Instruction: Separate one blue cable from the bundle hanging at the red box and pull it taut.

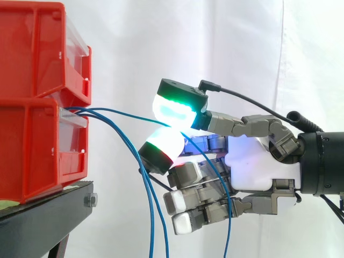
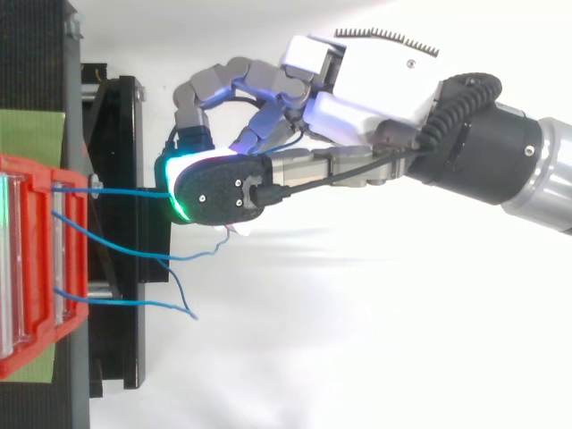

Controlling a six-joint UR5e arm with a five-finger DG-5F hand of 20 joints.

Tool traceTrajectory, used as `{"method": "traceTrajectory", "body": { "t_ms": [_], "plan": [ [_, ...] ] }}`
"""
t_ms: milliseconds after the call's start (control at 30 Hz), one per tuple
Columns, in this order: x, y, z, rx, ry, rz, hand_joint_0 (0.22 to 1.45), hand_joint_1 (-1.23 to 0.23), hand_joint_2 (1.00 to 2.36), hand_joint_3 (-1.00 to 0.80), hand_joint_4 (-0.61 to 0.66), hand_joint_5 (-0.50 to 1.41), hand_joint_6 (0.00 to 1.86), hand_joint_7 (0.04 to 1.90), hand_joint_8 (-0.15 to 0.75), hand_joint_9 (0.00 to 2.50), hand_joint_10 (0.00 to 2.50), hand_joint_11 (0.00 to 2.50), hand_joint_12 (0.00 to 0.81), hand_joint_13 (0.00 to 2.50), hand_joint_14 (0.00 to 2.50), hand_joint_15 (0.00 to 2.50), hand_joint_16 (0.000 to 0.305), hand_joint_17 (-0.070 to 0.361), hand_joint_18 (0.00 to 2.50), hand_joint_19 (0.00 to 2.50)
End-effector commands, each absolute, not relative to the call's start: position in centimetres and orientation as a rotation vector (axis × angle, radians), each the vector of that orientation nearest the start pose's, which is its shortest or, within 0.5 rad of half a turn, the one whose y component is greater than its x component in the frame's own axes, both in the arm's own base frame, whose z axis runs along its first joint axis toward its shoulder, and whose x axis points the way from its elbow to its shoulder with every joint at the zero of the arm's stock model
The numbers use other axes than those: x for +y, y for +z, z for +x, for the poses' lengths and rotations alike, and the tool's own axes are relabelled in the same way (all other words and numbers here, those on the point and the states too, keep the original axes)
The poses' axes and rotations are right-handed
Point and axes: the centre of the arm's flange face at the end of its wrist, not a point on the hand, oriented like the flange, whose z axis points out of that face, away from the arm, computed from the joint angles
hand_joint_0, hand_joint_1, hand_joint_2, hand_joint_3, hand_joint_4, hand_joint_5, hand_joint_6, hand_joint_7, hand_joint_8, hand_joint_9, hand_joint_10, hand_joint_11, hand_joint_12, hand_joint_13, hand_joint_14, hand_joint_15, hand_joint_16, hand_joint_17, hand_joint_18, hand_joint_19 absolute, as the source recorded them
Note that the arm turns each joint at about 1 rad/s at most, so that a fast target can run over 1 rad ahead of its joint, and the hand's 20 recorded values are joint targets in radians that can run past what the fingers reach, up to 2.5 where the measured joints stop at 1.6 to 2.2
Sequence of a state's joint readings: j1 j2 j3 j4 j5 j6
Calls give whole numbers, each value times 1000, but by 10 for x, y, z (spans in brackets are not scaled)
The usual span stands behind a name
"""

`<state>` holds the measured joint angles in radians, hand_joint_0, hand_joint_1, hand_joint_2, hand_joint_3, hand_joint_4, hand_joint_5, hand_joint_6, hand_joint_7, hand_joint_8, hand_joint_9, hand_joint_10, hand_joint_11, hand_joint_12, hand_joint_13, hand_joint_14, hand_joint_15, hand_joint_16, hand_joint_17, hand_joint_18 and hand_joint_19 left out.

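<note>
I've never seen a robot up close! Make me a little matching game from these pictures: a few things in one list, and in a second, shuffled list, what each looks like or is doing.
Things:
1. bins
2. stand
3. hand
4. loose cables

Descriptions:
A. black, underneath the bins
B. pinching one blue cable between two glowing fingertips
C. red, stacked one on the other
D. blue, hanging slack from the bins

Pairs: 1-C, 2-A, 3-B, 4-D
</note>
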<state>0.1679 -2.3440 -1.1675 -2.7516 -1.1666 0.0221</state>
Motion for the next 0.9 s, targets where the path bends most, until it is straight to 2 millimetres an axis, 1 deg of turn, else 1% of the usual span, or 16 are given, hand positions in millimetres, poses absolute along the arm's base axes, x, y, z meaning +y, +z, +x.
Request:
{"method": "traceTrajectory", "body": {
  "t_ms": [0,133,167,200,300,333,467,567,633,667,733,867],
  "plan": [
    [-44,227,774,998,1070,1323,745,-689,1021,-150,34,-227,975,1513,305,1120,13,1279,316,1055,25,978,47,106,735,761],
    [-43,227,774,998,1070,1323,724,-695,1018,-196,74,-232,975,1428,309,1123,12,1275,320,1077,26,993,49,110,770,745],
    [-43,227,774,998,1070,1323,693,-690,1017,-235,86,-231,971,1357,310,1127,10,1279,327,1080,25,986,49,111,783,732],
    [-42,226,774,1000,1070,1323,688,-686,1016,-249,94,-231,970,1352,315,1128,13,1277,328,1079,27,985,49,111,783,741],
    [-42,227,774,999,1071,1322,652,-635,1011,-343,106,-225,961,1337,315,1140,14,1292,327,1085,26,997,50,112,790,748],
    [-42,226,774,1000,1070,1323,643,-604,1010,-371,101,-223,962,1276,315,1143,14,1293,326,1087,26,994,50,112,793,752],
    [-42,226,774,1000,1071,1324,629,-562,1008,-404,110,-218,956,1239,317,1144,16,1279,324,1089,26,991,50,112,794,758],
    [-42,227,774,999,1073,1321,617,-543,1009,-388,107,-214,943,1285,336,1098,21,1144,334,1060,26,886,50,113,794,738],
    [-42,227,775,997,1073,1321,623,-552,1011,-355,102,-211,938,1310,352,1020,21,895,339,1009,23,745,50,113,799,724],
    [-42,227,775,997,1073,1321,622,-553,1012,-349,99,-211,938,1307,350,1017,21,873,340,1000,25,733,50,113,798,723],
    [-42,227,775,997,1073,1321,627,-570,1012,-326,94,-210,938,1308,350,945,19,677,339,956,22,608,50,112,800,698],
    [-42,228,775,995,1075,1321,634,-576,1012,-334,102,-209,938,1309,348,883,16,568,333,944,21,576,49,110,802,697]
  ]
}}
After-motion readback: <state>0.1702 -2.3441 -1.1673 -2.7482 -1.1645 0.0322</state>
